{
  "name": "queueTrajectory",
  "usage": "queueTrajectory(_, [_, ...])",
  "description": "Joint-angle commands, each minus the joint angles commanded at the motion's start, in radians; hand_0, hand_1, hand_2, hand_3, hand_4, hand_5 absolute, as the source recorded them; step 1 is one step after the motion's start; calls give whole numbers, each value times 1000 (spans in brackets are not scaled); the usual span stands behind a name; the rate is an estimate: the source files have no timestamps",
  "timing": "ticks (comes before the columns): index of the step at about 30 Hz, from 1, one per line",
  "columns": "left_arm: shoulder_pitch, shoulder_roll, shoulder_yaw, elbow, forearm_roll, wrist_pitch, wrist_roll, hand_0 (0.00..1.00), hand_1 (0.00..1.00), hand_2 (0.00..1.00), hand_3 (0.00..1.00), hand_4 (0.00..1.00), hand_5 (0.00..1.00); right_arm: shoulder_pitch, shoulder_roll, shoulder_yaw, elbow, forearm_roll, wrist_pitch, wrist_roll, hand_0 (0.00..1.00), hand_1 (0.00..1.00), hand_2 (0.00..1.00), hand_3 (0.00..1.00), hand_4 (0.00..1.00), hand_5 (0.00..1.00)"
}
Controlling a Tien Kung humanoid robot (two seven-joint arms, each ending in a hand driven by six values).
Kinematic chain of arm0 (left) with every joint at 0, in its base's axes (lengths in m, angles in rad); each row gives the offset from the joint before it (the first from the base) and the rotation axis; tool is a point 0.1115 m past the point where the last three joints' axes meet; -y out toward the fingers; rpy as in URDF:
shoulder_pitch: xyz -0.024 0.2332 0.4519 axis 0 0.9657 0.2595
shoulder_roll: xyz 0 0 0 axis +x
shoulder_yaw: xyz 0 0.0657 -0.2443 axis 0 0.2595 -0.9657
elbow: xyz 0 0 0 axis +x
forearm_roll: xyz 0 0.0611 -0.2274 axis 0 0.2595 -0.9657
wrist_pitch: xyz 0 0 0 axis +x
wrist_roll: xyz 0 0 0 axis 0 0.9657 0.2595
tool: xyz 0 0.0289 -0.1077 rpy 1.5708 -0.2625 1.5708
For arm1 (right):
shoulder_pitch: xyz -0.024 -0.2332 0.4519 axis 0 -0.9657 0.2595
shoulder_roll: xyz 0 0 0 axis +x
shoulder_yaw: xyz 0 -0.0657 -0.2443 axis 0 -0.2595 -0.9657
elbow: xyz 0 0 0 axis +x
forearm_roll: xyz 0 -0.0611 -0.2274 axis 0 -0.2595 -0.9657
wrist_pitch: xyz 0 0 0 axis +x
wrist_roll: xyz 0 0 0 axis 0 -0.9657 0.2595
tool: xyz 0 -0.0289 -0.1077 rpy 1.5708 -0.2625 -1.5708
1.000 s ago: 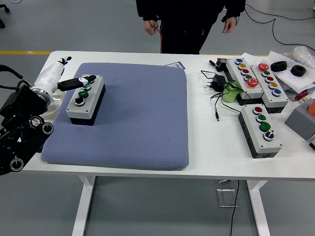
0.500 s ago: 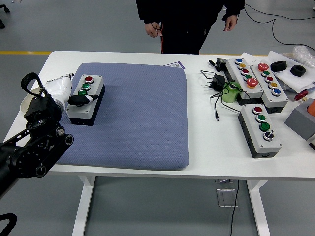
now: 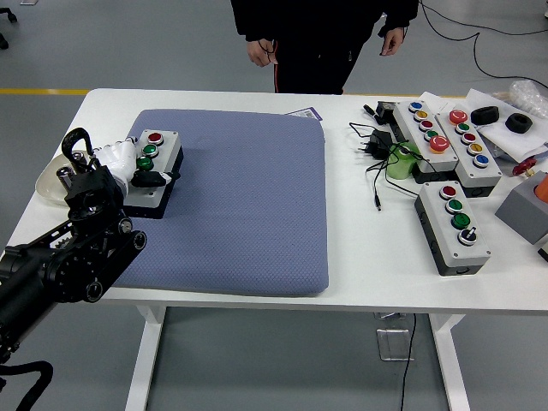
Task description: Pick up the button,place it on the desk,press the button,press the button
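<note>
Grey, three-button control box point(image 3: 152, 168), upper left of the frame, resting on the blue-grey padded mat point(image 3: 248, 205) that covers the left half of the white table point(image 3: 368, 257); red button point(image 3: 154, 137) farthest from the camera, green button point(image 3: 149, 150) below it, a further cap nearest the camera hidden under the fingers. Left hand point(image 3: 128, 167), white-shelled with dark fingertips, lies against the box's left side with one dark finger point(image 3: 154, 178) laid across the lower end of the lid; fingers curled on the box in contact, though whether this is a press or a hold cannot be told. Compared with half a second ago the black left arm has swung further in over the mat's near left corner, and the finger sits slightly lower on the lid; a second ago the same finger reached across the upper buttons instead. The box itself has not moved. Judgement: the box is not yet picked up, and the hand is just reaching it, having come down from above the box. Right hand: not visible. Three similar button boxes point(image 3: 452, 224) and loose black cables point(image 3: 377, 163) occupy the right of the table, untouched. A person in dark clothing stands at the far edge, hands point(image 3: 259, 53) hanging free, touching nothing.
</note>
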Motion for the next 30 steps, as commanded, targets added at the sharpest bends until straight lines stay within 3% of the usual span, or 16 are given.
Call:
queueTrajectory(11, [-40, -42, -13, 142, 7, -15, 0, 920, 998, 998, 998, 998, 674, 0, -2, 3, 0, -2, -1, 0, 749, 702, 713, 582, 181, 134])
queueTrajectory(13, [-38, -44, -13, 148, 14, -4, 0, 920, 998, 998, 998, 998, 674, 0, -2, 2, 0, -1, -1, 0, 749, 702, 713, 582, 181, 134])
queueTrajectory(14, [-37, -46, -13, 148, 19, 4, 0, 915, 998, 998, 998, 998, 601, 0, -2, 2, 0, -1, -1, 0, 749, 702, 713, 582, 182, 135])
queueTrajectory(20, [-19, -51, -16, 124, 58, 45, 0, 910, 998, 998, 998, 998, 567, -2, -2, 2, 0, -3, 0, -2, 749, 702, 713, 582, 182, 135])
queueTrajectory(30, [-5, -62, -30, 147, 70, 66, 0, 885, 998, 998, 998, 998, 566, -6, -2, 2, 0, -4, 0, -2, 749, 702, 713, 582, 182, 135])
